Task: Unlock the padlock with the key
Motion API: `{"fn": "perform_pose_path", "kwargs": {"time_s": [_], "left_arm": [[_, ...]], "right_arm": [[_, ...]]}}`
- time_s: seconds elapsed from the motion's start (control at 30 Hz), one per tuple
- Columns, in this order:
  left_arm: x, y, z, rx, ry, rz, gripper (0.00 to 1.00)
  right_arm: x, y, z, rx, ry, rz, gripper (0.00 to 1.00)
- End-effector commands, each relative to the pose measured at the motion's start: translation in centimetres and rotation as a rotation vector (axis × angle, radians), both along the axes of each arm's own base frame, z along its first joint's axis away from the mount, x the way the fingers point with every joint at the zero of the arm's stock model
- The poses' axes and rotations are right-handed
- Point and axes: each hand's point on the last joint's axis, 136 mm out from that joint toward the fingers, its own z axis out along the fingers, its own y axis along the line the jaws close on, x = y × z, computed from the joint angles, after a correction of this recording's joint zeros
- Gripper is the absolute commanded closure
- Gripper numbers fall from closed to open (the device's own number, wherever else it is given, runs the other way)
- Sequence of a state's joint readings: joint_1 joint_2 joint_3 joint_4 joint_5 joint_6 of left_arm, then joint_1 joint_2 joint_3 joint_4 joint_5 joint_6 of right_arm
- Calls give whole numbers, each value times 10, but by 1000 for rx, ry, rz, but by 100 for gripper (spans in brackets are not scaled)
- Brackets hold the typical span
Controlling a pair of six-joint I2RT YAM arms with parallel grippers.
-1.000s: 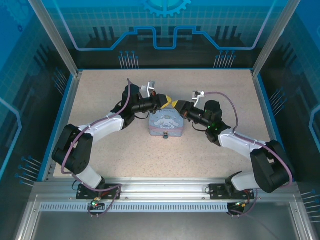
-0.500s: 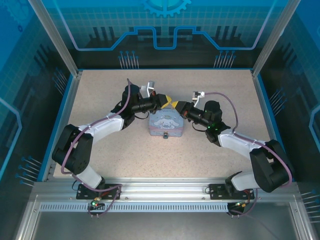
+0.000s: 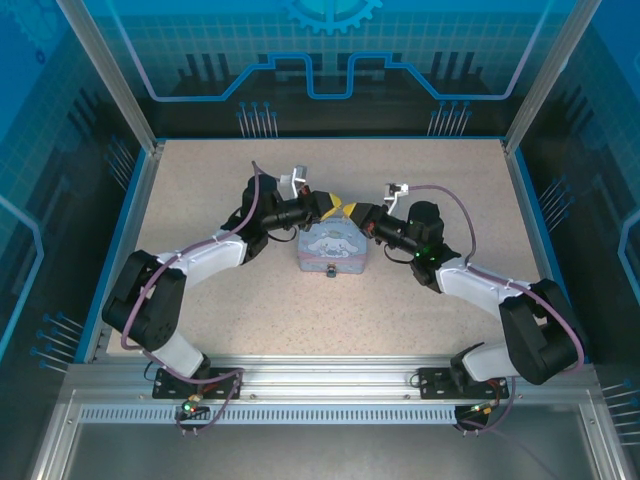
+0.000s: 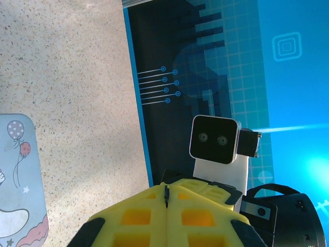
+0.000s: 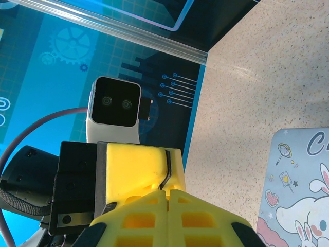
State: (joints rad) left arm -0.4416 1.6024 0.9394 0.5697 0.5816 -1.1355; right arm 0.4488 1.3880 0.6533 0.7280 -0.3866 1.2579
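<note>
As the right pincer (image 5: 169, 198) had just finished closing, both it and the left pincer (image 4: 166, 193) stood fully shut, tips nearly meeting, no key discernible in either, the padlock (image 3: 331, 270) sitting across the tin (image 3: 332, 248) from them, unlocking evidently not begun.

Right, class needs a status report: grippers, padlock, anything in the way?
Left gripper shut, right gripper shut, tips together over far edge of tin. Padlock at its near edge, untouched. Key grip: cannot tell.
</note>
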Motion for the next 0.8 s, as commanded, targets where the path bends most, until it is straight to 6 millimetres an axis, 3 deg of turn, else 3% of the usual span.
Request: {"fn": "perform_pose_path", "kwargs": {"time_s": [0.0, 0.07, 0.1, 0.13, 0.17, 0.3, 0.43, 0.77], "left_arm": [[2, 5, 14, -19, -30, 25, 100], [2, 4, 16, -21, -33, 19, 100], [2, 3, 18, -23, -38, 15, 94], [3, 4, 20, -25, -40, 17, 73], [3, 4, 21, -26, -45, 18, 63], [2, 6, 25, -18, -56, 24, 47], [1, 6, 25, -10, -55, 25, 47], [5, 4, 25, -15, -49, 22, 70]], "right_arm": [[3, -4, 3, 17, -19, -11, 100], [3, -3, 2, 14, -19, -6, 100], [2, -3, 1, 13, -19, -5, 100], [1, -3, 0, 10, -21, -4, 100], [1, -4, 0, 8, -21, -4, 100], [-1, -3, -1, 2, -28, 7, 100], [-3, -1, 2, 0, -41, 23, 100], [-3, 3, 8, 3, -53, 46, 100]]}}
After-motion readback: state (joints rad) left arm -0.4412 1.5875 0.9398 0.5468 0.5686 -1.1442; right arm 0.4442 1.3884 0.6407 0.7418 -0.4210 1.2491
